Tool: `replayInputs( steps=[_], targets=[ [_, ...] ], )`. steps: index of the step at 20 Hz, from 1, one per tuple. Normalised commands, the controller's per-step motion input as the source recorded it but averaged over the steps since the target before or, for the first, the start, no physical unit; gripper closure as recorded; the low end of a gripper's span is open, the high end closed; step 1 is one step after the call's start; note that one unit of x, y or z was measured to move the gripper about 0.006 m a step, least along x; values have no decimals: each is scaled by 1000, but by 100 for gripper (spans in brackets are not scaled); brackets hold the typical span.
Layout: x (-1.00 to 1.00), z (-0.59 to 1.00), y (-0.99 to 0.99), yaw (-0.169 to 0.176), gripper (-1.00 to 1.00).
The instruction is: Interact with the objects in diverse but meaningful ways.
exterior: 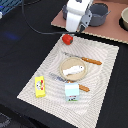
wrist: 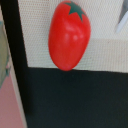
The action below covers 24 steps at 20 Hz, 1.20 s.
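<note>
A shiny red pepper-like vegetable (exterior: 67, 39) with a green stem lies at the far edge of the beige placemat (exterior: 105, 75). It fills the wrist view (wrist: 69, 36), on the mat with its lower end at the edge of the black cloth. My gripper (exterior: 73, 31) hangs just above and behind it; its fingers are hard to make out, and nothing is seen held. A yellow box with a red label (exterior: 39, 86) and a white carton (exterior: 72, 92) stand at the mat's near edge. A white elongated piece (exterior: 74, 69) lies on the tan plate (exterior: 64, 67).
A wooden-handled knife (exterior: 85, 59) lies beyond the plate and a fork (exterior: 65, 80) in front of it. A grey pot (exterior: 97, 14) sits on a brown board behind the arm, with another bowl (exterior: 124, 19) at the exterior view's right edge.
</note>
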Motion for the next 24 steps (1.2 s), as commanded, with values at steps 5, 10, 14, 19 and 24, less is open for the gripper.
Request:
replayInputs(
  steps=[5,10,14,19,24],
  targets=[
    [-412,-239,87,-46,-100],
    [-169,-202,0,-39,-100],
    [-151,-262,0,-30,-100],
    [-211,-354,0,-25,-100],
    [-305,-463,0,-6,-100]
  ],
)
